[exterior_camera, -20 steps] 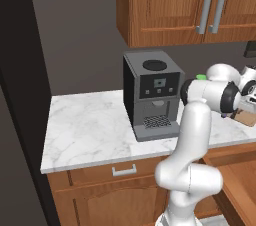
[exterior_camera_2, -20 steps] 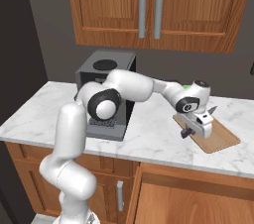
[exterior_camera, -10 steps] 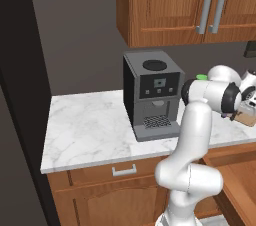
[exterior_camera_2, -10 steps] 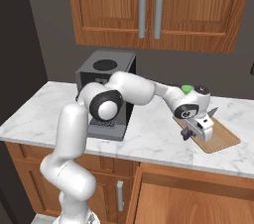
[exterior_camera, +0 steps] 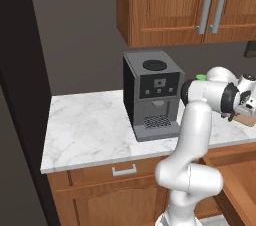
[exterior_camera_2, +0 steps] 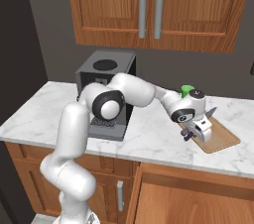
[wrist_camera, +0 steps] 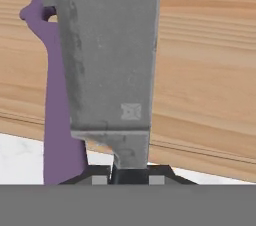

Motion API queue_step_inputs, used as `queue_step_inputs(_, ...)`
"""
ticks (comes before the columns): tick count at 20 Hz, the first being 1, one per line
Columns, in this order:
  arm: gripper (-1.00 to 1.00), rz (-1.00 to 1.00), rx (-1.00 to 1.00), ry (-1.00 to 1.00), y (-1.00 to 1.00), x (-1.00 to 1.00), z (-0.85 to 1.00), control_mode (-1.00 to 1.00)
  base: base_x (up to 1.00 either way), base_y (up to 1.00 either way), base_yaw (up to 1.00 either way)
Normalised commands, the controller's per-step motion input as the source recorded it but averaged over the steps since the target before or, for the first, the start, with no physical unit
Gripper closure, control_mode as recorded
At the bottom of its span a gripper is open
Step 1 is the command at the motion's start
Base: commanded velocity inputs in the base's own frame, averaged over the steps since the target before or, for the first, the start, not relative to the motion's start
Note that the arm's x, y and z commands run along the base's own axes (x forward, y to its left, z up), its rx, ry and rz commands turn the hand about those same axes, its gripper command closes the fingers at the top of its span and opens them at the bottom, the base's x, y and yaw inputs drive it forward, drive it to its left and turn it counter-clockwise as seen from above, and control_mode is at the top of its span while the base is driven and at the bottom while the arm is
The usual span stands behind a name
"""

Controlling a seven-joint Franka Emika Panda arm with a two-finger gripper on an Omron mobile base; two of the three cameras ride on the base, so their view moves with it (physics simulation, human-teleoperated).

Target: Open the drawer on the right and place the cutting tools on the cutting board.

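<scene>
Marble counter (exterior_camera_2: pixel 149 141), white with grey veining, is set on brown wood cabinets, with a dark coffee machine (exterior_camera: pixel 152 95) at mid-run and upper cabinets (exterior_camera_2: pixel 149 7) with long grey handles above.

Item: cutting board (exterior_camera_2: pixel 218 136), light-brown wood, flat on the counter to the right of the machine, well apart from it. A small green cup (exterior_camera_2: pixel 187 89) is seen behind the arm's wrist.

Item: gripper (exterior_camera_2: pixel 198 131), lowered to the board's near-left edge. The fingers are clenched almost fully on a cutting tool; in the hand view a broad grey blade (wrist_camera: pixel 107 55) is seen rising from between the tips, and a purple handle (wrist_camera: pixel 57 105) lies close beside it, on its left.

Orientation: the tool's long axis is seen running away from the hand across the board's grain, tip toward the far side; in the right base view the purple part (exterior_camera_2: pixel 187 134) juts out at the board's left edge, over the counter.

Item: drawer (exterior_camera_2: pixel 193 198), already open below the counter edge.

Step judged in hand: placement of a tool on the board. Next move is judged to call for a release of the fingers and a straight lift clear, without dragging the tool off the edge.
</scene>
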Motion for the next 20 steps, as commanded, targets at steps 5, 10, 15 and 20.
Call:
queue_step_inputs(5, -1.00, 0.00, -0.05, -0.02, -0.16, 0.26, -0.01, -1.00, 0.00, 0.00, 0.00)
queue_step_inputs(10, -1.00, 0.00, -0.02, -0.03, -0.23, 0.14, 0.00, -1.00, 0.00, 0.00, 0.00)
queue_step_inputs(15, -1.00, 0.00, 0.00, -0.08, -0.09, -0.10, 0.16, -1.00, 0.00, 0.00, 0.00)
queue_step_inputs(20, -1.00, -0.01, 0.00, -0.09, 0.01, -0.49, 0.56, -1.00, 0.00, 0.00, 0.00)
